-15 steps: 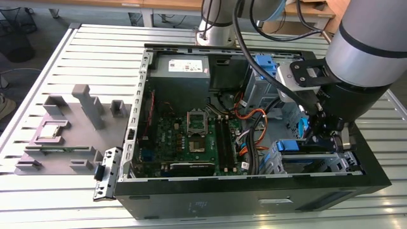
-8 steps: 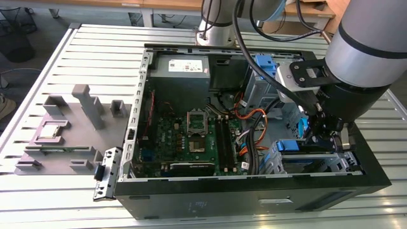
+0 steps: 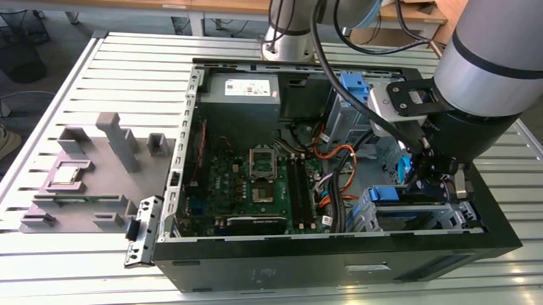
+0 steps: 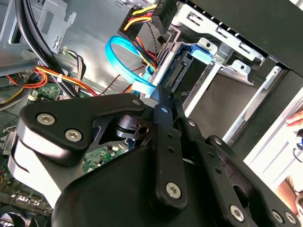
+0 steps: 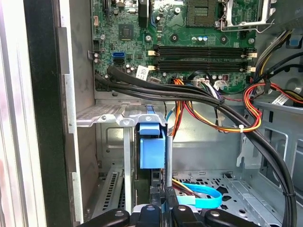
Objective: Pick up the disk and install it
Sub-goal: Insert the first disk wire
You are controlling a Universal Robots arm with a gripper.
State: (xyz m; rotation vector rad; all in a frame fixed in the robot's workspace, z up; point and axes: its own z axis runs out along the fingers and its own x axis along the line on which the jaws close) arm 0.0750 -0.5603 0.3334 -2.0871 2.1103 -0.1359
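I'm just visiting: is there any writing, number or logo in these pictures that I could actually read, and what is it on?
No text here can be read.
White power supply label, exterior view: print too small to read.
Pale case sticker on the computer's black outer panel: too small to read.
White cable tag, first wrist view: marks blurred.

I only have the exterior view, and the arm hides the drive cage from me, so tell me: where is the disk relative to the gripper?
Observer: In the first wrist view the disk stands edge-on just ahead of the gripper, in the drive cage.
Operator: Anything near it to watch?
Observer: In the second wrist view a blue flat cable loops beside the disk's connector end.
Operator: Anyone close?
Observer: Same view: a person's hand shows beyond the rim of the case.
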